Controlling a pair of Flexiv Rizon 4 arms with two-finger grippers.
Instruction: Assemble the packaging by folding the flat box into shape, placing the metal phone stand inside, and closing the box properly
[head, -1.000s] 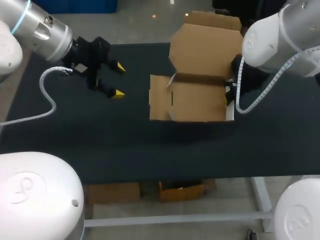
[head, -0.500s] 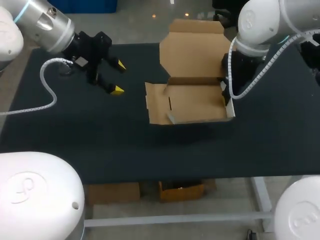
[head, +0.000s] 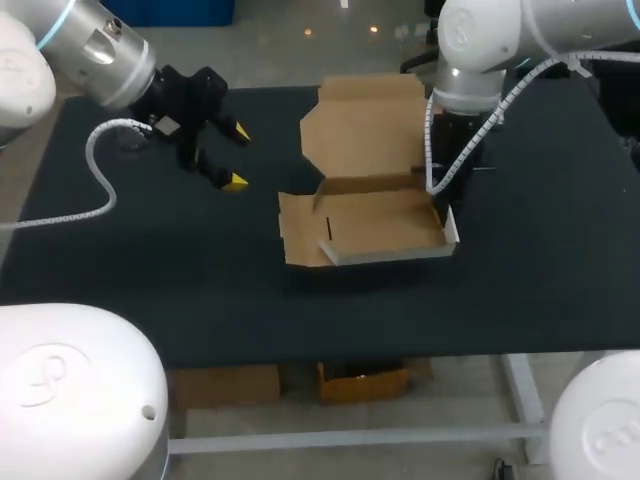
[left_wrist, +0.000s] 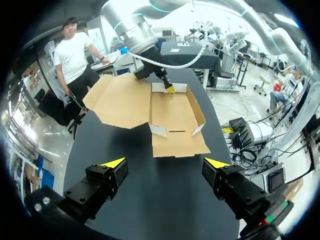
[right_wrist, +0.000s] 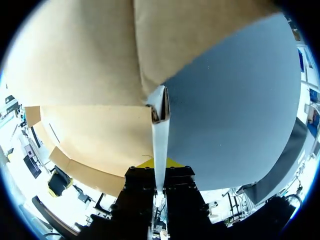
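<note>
Black table (head: 250, 290), head view: cardboard box (head: 375, 225) lies mid-table, tray partly formed, lid open toward the far side. Right gripper (right_wrist: 160, 170) pinches the box's right side wall between its fingers. Left gripper (head: 239, 157) hangs well left of the box, jaws wide, holding nothing.

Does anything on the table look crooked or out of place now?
The cardboard box sits slightly askew to the table edge, one side flap flat; the right gripper holds its right wall. No phone stand shows.
</note>
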